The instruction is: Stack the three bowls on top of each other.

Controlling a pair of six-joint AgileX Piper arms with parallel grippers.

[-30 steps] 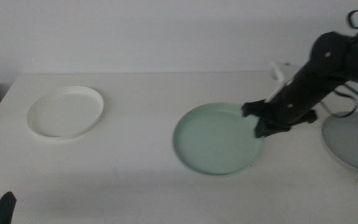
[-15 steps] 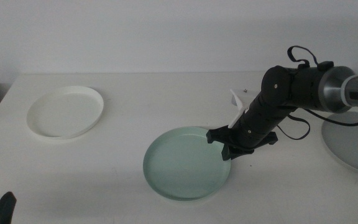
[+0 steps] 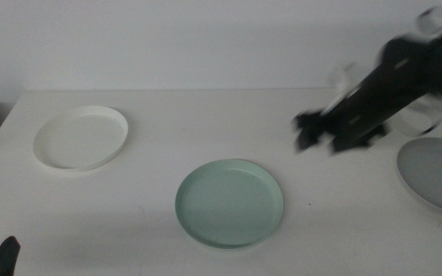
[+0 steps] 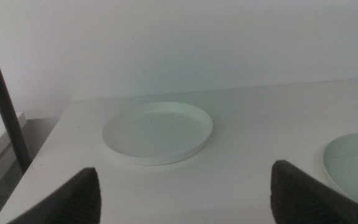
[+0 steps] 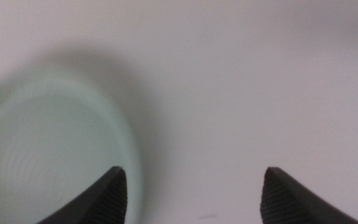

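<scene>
The mint green bowl (image 3: 229, 202) lies flat on the table near the front middle; it also shows in the right wrist view (image 5: 48, 149) and at the edge of the left wrist view (image 4: 353, 168). The white bowl (image 3: 80, 136) lies at the back left, and shows in the left wrist view (image 4: 158, 131). The grey bowl (image 3: 436, 173) lies at the right edge. My right gripper (image 3: 313, 138) is open and empty, blurred, above the table right of and behind the green bowl. My left gripper (image 3: 2, 259) waits at the bottom left corner, open and empty.
The white table (image 3: 206, 123) ends at a pale wall behind. A dark pole (image 4: 2, 93) stands at the table's left side in the left wrist view.
The right gripper set the green bowl down near the front middle, let go of it, and drew back up and to the right. The left arm has not moved.
</scene>
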